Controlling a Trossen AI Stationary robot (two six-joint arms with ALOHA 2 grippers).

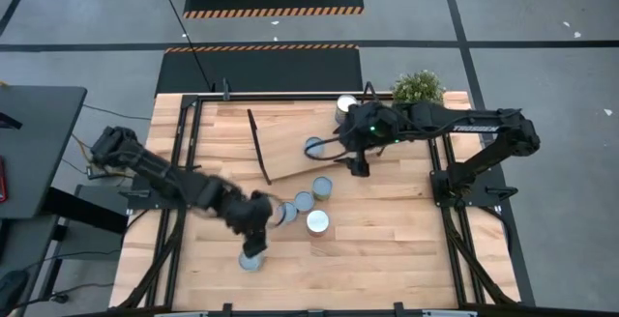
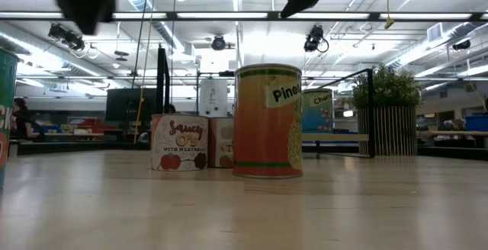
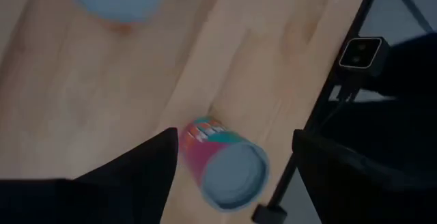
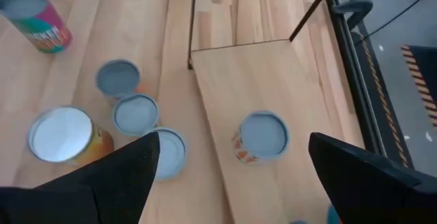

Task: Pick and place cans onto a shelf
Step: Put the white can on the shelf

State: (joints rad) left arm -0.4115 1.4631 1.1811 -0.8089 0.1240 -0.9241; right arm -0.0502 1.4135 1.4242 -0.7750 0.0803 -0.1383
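A pink-and-teal can (image 3: 229,166) stands upright on the table near the front edge (image 1: 253,259). My left gripper (image 3: 235,142) hovers open above it, a finger on either side, touching nothing. The shelf (image 1: 290,148), a light board with black frame ends, lies on the table at the far middle, with at least two cans standing on it. My right gripper (image 4: 233,142) is open and empty above the shelf's right end (image 1: 358,167). Several more cans (image 1: 304,201) stand grouped on the table between the arms.
Another can (image 1: 345,104) stands by a potted plant (image 1: 418,87) at the far edge. In the low view a pineapple can (image 2: 267,120) and a meatball can (image 2: 179,142) stand in front. Black frame rails (image 1: 440,177) run along both table sides.
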